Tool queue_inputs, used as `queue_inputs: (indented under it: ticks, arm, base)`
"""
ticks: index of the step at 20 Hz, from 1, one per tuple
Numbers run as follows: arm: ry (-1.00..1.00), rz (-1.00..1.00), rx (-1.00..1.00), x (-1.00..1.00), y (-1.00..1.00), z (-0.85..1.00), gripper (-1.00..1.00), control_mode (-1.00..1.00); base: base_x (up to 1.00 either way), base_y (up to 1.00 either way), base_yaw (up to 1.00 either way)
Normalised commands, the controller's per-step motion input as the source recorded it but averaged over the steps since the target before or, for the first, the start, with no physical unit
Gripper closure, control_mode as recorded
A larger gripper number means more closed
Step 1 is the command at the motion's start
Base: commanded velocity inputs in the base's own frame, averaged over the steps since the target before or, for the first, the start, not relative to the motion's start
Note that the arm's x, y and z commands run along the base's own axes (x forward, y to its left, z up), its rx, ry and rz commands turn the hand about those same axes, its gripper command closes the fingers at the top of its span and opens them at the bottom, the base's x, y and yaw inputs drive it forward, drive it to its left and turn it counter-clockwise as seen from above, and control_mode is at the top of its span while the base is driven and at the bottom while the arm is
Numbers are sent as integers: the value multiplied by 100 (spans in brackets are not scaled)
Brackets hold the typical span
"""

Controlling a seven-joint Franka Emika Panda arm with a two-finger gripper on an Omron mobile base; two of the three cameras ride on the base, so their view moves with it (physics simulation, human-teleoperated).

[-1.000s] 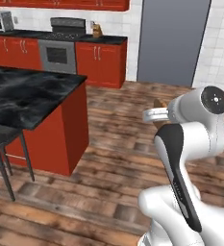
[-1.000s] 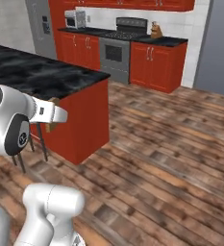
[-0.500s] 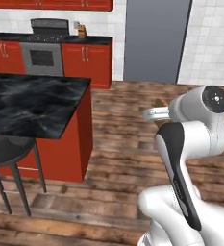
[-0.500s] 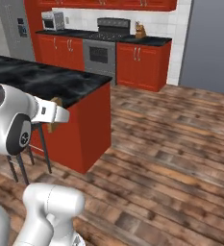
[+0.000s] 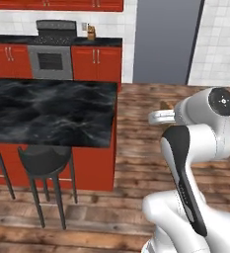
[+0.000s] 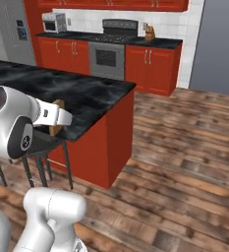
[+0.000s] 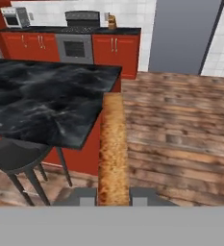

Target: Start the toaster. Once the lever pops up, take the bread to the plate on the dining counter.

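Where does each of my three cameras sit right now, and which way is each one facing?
Left base view: behind the arm to its left, facing the dining counter and stools; the arm rises at lower right.
Right base view: behind the arm to its right, facing the same counter; the arm rises at lower left, bread at the hand.
Hand view: on the hand, looking along the gripper shut on the bread toward the counter's corner.
All three share the counter, the oven and the wooden floor.

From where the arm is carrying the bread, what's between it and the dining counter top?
Little: in the hand view the bread, gripped edge-on, overlaps the near corner of the dining counter. In the right base view a dark bar stool stands below the gripper, against the counter's red base.
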Motion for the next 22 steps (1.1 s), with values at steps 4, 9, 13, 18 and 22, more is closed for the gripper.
queue_inputs:
  ticks: [4,9,13,18,22]
  arm:
    - [0,0,0,0,0,0,100,100]
    - [0,0,0,0,0,0,100,100]
    - [0,0,0,0,0,0,100,100]
    - [0,0,0,0,0,0,100,100]
    - [0,0,0,0,0,0,100,100]
  base:
    - [0,100,-7]
    - [9,100,-6]
    - [22,100,-10]
    - [42,100,-21]
    - [43,100,-29]
